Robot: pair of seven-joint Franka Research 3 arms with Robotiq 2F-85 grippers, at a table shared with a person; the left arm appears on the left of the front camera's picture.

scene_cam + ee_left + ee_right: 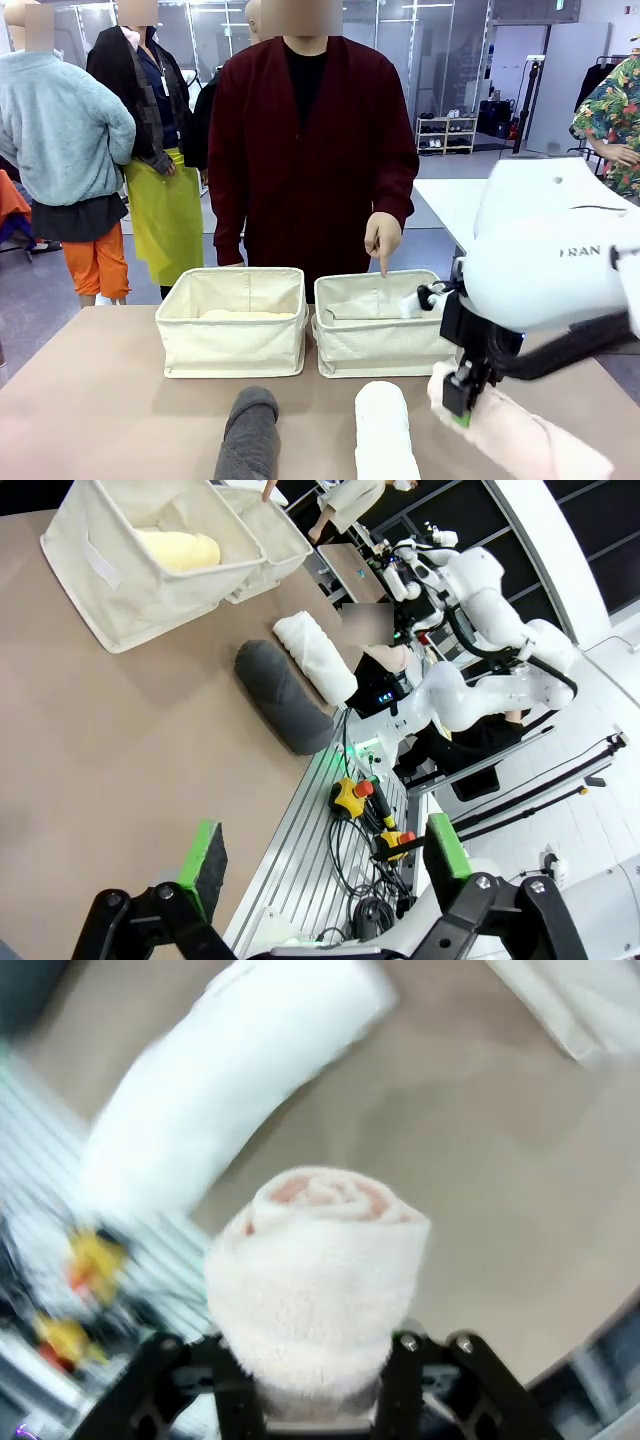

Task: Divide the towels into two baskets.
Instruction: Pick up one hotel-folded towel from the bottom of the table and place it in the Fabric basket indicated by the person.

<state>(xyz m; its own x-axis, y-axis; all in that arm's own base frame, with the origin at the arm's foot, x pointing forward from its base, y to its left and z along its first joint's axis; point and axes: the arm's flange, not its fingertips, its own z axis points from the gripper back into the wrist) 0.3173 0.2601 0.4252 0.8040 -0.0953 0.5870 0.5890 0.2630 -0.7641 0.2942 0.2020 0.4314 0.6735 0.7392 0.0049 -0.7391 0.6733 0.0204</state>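
While in grip, pink towel (522, 436) diagonally near-right.

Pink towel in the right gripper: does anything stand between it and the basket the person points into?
Nothing on the table does. Bare table runs from the pink towel, held by the right gripper, to the right basket; the white towel lies aside. The person's hand hangs over the basket's far rim.

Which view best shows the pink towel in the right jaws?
Right wrist view: the pale pink towel sits close and centred, its spiral end facing the camera, clamped by the right gripper. Front view shows its length, far end under the gripper. Left wrist view: too distant to tell.
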